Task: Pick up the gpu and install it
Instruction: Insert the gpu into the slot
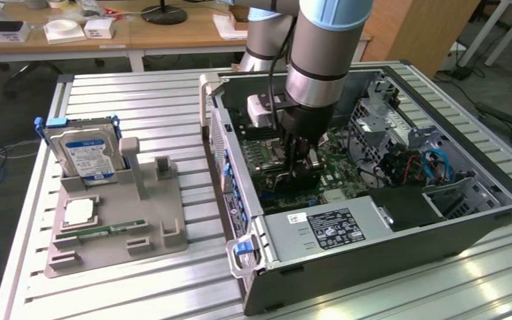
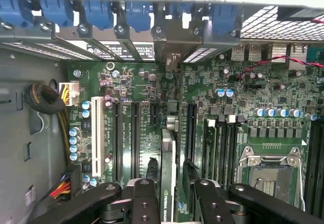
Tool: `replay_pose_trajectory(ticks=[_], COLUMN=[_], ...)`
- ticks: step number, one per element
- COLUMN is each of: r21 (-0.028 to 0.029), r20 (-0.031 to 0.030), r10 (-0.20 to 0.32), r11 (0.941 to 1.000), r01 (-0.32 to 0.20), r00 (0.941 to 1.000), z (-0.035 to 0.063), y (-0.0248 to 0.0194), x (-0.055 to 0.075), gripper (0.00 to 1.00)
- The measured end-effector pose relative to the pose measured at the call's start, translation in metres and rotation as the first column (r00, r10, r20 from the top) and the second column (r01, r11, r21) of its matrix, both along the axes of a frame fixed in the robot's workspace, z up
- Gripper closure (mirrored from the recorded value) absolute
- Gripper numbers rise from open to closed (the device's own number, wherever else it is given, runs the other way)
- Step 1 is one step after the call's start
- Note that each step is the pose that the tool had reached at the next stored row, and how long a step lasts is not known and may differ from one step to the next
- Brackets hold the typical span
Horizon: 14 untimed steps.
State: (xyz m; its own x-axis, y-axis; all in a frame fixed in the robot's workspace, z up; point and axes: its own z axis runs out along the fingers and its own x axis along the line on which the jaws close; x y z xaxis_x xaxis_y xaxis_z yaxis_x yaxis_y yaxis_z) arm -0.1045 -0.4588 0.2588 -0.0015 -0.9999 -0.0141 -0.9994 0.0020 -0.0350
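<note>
The thin, flat, dark circuit card, the gpu [image 2: 167, 176], stands on edge, seen edge-on in the wrist view with a pale strip along its upper edge carrying small printed lettering. It sits upright between the black tool [image 2: 171, 196] fingers [image 2: 146, 201], which stand open on both sides of it, over the green motherboard's [image 2: 212, 97] long black slots [image 2: 191, 130], inside the open computer case [image 1: 469, 220].
</note>
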Motion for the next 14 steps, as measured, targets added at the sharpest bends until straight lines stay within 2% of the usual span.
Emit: replay_pose_trajectory(ticks=[9,14], r21=[0.0000,0.0001], r20=[0.0028,0.0030], r10=[0.000,0.000], r11=[1.0000,1.0000], r01=[0.000,0.000], r00=[1.0000,1.0000], z=[0.0089,0.0095], y=[0.0000,0.0000], x=[-0.0004,-0.0004], gripper=[0.66,0.66])
